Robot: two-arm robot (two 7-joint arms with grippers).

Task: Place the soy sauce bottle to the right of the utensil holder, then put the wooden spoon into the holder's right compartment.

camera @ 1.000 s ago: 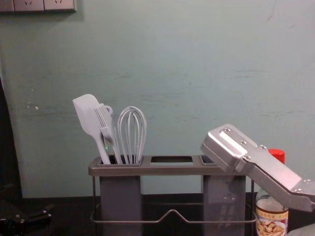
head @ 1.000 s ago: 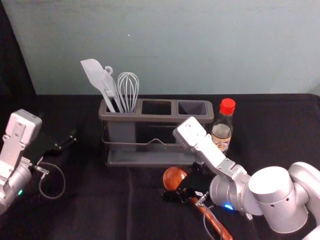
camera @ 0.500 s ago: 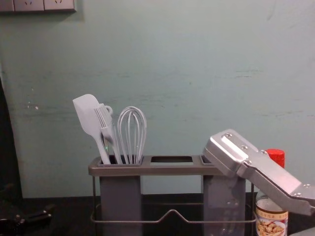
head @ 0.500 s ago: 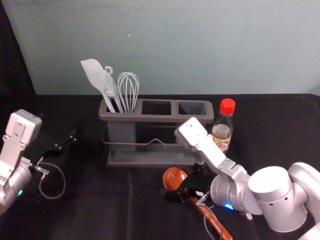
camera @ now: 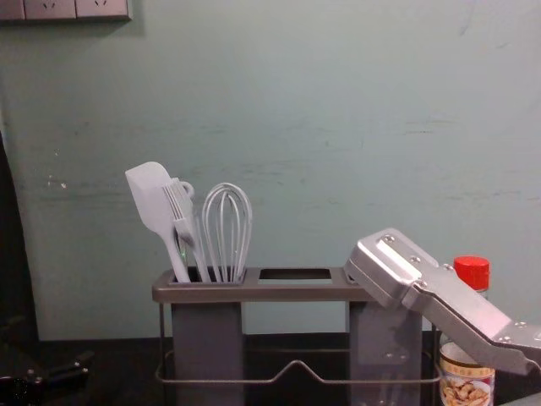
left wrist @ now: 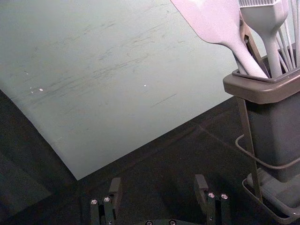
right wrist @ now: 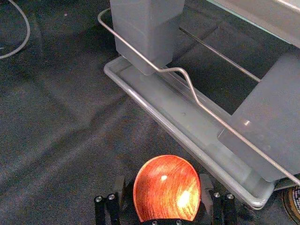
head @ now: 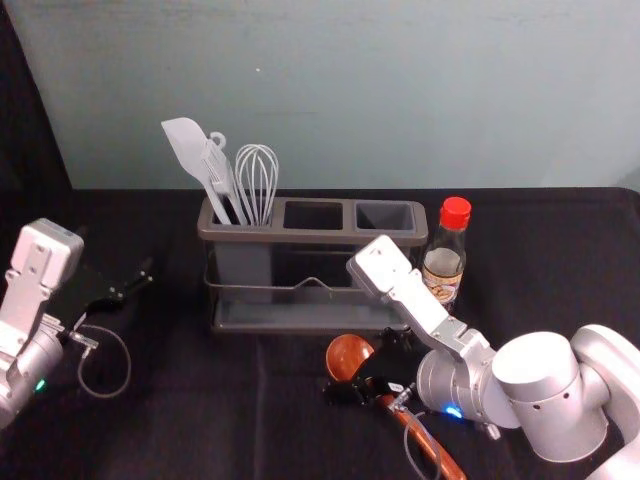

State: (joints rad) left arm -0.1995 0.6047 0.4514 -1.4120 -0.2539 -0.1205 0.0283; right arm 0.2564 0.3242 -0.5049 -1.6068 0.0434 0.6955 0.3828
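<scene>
- Your right hand (head: 370,365) is low over the dark tabletop (head: 200,430), in front of the utensil holder (head: 320,237). It is open, its two fingers (right wrist: 206,187) apart with the bowl of the wooden spoon (head: 348,357) showing between them; you are not gripping it.
- The spoon lies on the tabletop, its round, reddish-brown bowl near the holder's front. Its handle slants toward you and to the right, passing under the hand, with a cable (head: 410,455) looping across it.
- The holder stands just beyond, a grey rack with three compartments in a row, a wire rail across its front and a long tray (right wrist: 187,122) at its base.
- Its left compartment carries a pale spatula (head: 186,148), a pale brush (camera: 179,207) and a whisk (head: 257,180), all heads up.
- The soy sauce bottle (head: 443,265) stands upright just beside the holder, on its right, red cap on top. In your chest view, the silver part of your right arm (camera: 448,300) covers some of it.
- Your left hand (head: 115,255) is off to the left, well apart from the spoon, with its fingers spread.
- Behind everything is a pale grey-green wall (head: 350,90).
</scene>
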